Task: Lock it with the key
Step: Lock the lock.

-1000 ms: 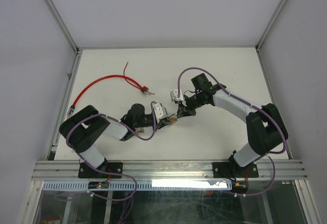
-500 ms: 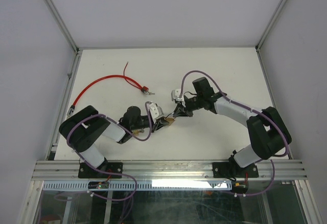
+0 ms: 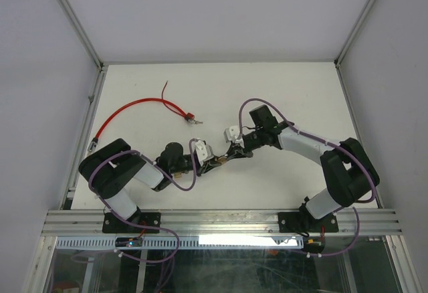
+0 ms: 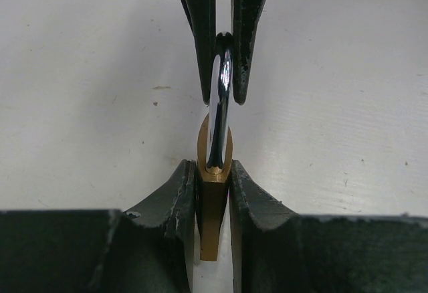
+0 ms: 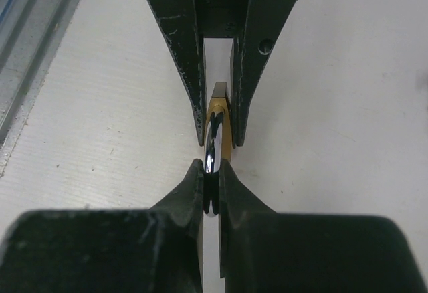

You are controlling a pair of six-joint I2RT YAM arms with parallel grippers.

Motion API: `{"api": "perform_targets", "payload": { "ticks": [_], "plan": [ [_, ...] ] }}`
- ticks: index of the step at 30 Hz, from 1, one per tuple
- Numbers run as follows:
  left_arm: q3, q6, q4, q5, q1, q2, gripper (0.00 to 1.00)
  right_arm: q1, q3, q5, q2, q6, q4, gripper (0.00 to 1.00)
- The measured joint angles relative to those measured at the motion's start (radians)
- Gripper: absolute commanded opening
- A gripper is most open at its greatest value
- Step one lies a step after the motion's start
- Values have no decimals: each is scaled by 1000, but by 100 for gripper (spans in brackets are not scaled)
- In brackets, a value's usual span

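Left gripper (image 4: pixel 212 169) is clamping narrow on the brass padlock (image 4: pixel 214 206), holding it edge-on around the middle of the white table (image 3: pixel 281 92). Right gripper (image 5: pixel 211 169) is coming in from 2 o'clock and pinching the silver shackle (image 4: pixel 221 99), fingers nearly together. Red cable (image 3: pixel 134 110) is lying well apart, out at 10 o'clock.

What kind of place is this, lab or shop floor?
Likely a lab test cell: white table boxed in by plain panels on aluminium framing, left arm and right arm bolted to a rail, a padlock and red cable as props.
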Motion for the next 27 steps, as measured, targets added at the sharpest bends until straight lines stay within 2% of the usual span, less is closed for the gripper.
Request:
{"api": "perform_targets", "payload": {
  "ticks": [5,14,27],
  "plan": [
    [-15,16,20,5,0,0,0,17,-12,-13,6,55,32,0],
    [-36,1,56,-29,4,0,0,39,-20,-13,32,239,211,0],
    [-79,-68,123,-74,13,-1,0,72,10,-64,101,309,296,0]
  ]
}}
